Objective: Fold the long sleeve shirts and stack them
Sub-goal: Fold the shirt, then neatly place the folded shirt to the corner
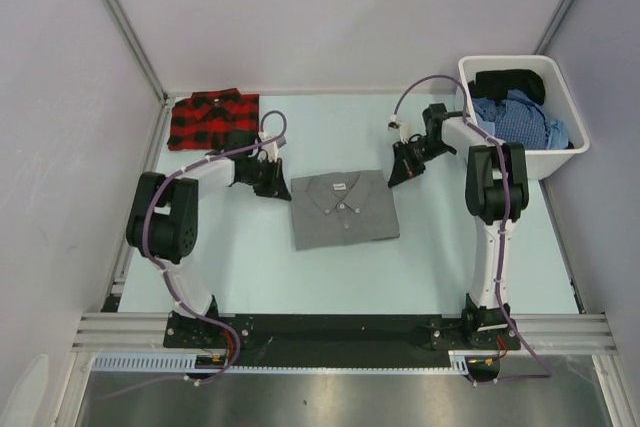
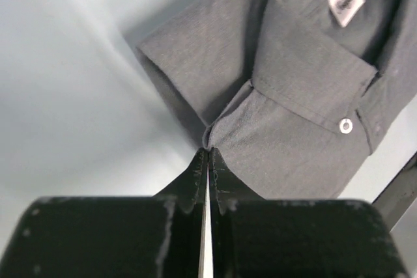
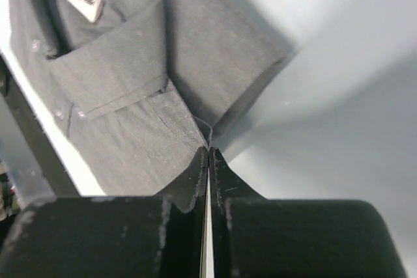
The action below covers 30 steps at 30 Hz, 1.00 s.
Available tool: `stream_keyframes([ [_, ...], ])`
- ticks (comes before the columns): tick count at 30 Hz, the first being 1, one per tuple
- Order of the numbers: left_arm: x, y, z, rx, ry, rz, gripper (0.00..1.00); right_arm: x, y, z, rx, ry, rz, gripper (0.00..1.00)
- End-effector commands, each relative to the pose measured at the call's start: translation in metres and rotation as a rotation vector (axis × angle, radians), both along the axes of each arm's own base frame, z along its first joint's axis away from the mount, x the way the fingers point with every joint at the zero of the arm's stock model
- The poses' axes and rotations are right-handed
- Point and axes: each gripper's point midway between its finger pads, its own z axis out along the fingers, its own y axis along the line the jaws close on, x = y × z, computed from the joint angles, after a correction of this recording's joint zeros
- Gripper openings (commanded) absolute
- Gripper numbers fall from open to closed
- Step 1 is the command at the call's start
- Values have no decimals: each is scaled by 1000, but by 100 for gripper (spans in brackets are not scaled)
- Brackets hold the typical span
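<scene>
The grey shirt point(image 1: 343, 209) lies folded, collar up, in the middle of the table point(image 1: 250, 277), and each arm has one of its far shoulder corners. The left gripper point(image 2: 208, 154) has its jaws pressed together with a small pucker of cloth at the tips, and the right gripper point(image 3: 209, 153) shows the same on the other corner, so both seem to be nipping the fold edge. The step looks like folding this shirt further in place, while the plaid shirt point(image 1: 212, 119) sits folded at the far left corner, well apart. To do it well, both arms should rise and travel together at one height, keeping the cloth taut so the folds hold, then lower it square on the rest of the shirt. Counted: two shirts on the table, one grey and one plaid; one white bin point(image 1: 575, 152) at the right holding blue and black garments whose number cannot be told
</scene>
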Motion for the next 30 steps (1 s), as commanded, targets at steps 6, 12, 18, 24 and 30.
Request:
stream_keyframes([
  [6, 32, 32, 68, -4, -205, 118, 58, 40, -23, 54, -105, -211, -81, 37],
  [12, 21, 67, 169, 38, -545, 196, 99, 8, 6, 123, -94, -507, 62, 42],
  [18, 39, 97, 173, 62, -504, 372, 99, -68, 111, 114, -67, -772, 388, 41],
  [24, -7, 87, 109, -64, -179, 436, 100, -135, 190, 84, -59, -888, 618, 41],
  [30, -42, 80, 69, -79, -79, 412, 100, -176, 227, 44, -77, -938, 754, 39],
])
